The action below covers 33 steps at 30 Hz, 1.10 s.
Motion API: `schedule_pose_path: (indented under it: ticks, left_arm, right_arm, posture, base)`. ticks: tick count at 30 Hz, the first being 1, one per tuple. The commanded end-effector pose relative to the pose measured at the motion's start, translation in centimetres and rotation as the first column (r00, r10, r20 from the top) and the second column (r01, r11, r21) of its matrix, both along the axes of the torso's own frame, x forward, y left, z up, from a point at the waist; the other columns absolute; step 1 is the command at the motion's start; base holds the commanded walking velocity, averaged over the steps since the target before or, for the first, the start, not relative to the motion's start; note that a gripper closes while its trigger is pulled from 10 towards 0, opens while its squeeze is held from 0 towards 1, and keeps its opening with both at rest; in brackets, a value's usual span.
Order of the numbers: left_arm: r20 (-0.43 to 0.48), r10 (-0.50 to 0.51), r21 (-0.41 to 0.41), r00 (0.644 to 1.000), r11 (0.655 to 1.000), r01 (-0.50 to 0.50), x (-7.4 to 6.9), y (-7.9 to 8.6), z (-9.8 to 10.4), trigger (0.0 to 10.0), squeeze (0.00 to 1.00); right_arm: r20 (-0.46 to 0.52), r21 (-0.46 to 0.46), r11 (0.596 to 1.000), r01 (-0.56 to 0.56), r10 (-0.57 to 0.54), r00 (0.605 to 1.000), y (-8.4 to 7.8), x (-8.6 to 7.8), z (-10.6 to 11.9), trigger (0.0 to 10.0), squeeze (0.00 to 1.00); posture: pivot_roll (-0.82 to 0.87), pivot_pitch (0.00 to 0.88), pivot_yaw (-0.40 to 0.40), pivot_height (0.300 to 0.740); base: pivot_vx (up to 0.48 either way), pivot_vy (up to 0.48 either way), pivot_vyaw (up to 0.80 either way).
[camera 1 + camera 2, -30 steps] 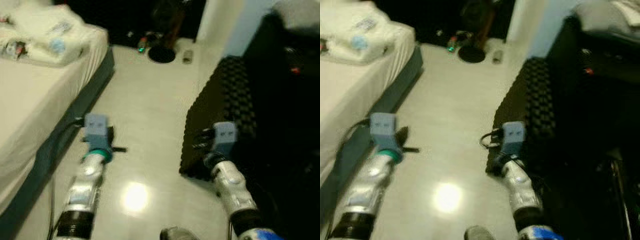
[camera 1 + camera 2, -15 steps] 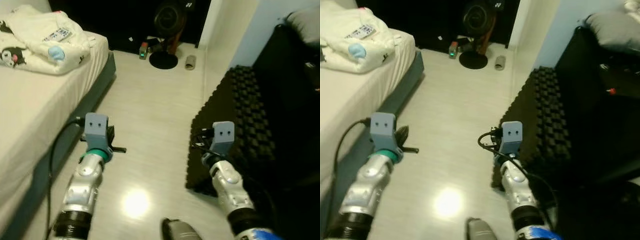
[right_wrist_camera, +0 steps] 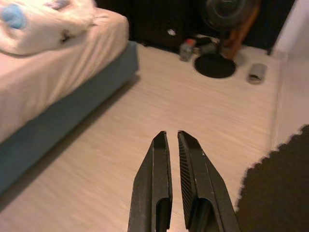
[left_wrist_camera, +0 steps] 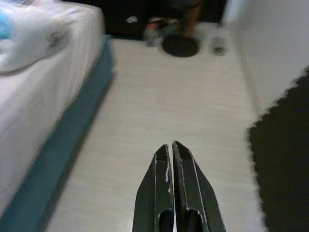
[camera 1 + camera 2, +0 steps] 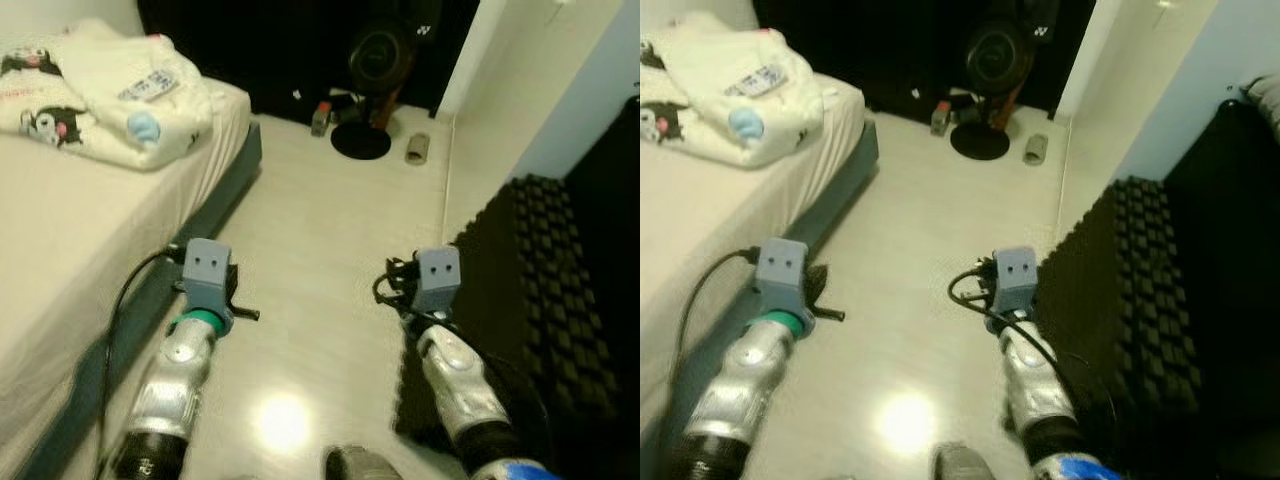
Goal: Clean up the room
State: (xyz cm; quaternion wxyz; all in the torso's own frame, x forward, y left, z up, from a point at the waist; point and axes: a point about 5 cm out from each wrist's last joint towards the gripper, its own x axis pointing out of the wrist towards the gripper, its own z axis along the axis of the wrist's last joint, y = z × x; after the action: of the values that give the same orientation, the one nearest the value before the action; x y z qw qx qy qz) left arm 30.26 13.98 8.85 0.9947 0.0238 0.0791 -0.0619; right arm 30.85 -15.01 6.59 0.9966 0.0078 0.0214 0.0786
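On the pale wood floor at the far end lie a small grey cylinder [image 5: 417,149] and a small boxy item [image 5: 320,117], beside the round black base of a standing fan [image 5: 361,141]. A crumpled white blanket with cartoon prints [image 5: 110,95] lies on the bed [image 5: 60,240] at the left. Both arms are held forward over bare floor, well short of those things. My left gripper [image 4: 171,145] is shut and holds nothing. My right gripper [image 3: 172,135] is shut too, with only a slim gap and nothing in it.
A black foam mat [image 5: 545,300] with a jagged edge covers the floor on the right, against dark furniture [image 5: 1240,220]. The bed's teal base [image 5: 215,215] borders the left. A white wall corner [image 5: 500,60] stands at the far right. Open floor runs between bed and mat.
The whole view has shifted: the fan, the floor items and the bed now sit lower and further right, and the picture is sharper. Both arms have moved, grippers unchanged.
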Motion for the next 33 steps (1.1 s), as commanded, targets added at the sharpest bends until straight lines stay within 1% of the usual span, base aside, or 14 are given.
schedule_pose_path:
  ticks: [1,13,19,27,33]
  left_arm:
    - [-0.027,0.011,0.019,1.0,1.0,-0.01,-0.31,0.51,-0.76,10.0,0.0]
    - [-0.021,0.01,0.024,1.0,1.0,-0.009,-0.16,0.72,-0.78,10.0,0.0]
    - [-0.017,0.014,0.024,1.0,1.0,-0.013,0.01,0.81,-0.64,10.0,0.0]
    - [-0.014,0.014,0.02,1.0,1.0,-0.014,-0.06,0.68,-0.68,10.0,0.0]
    - [-0.016,0.016,0.02,1.0,1.0,-0.016,-0.11,0.7,-0.77,10.0,0.0]
  right_arm:
    - [-0.012,0.017,1.0,0.005,-0.005,1.0,0.06,-0.1,-0.24,10.0,0.0]
    - [-0.007,0.021,1.0,0.001,0.0,1.0,0.23,0.1,-0.05,10.0,0.0]
    - [-0.008,0.02,1.0,0.019,-0.019,1.0,-0.39,0.21,-0.02,10.0,0.0]
    - [0.0,0.029,1.0,0.004,-0.004,1.0,0.24,0.13,0.03,10.0,0.0]
    - [0.009,0.043,0.999,-0.007,0.007,1.0,0.4,0.15,0.17,10.0,0.0]
  posture:
    - [-0.03,0.008,-0.002,0.74]
    - [-0.03,0.01,-0.003,0.74]
    - [-0.03,0.009,-0.001,0.74]
    - [-0.03,0.009,-0.004,0.74]
    - [-0.03,0.008,-0.004,0.74]
  base:
    - [0.442,0.0,0.0]
    - [0.443,0.0,-0.76]
    - [0.437,0.0,-0.78]
    - [0.434,0.0,0.0]
    - [0.436,0.0,0.0]
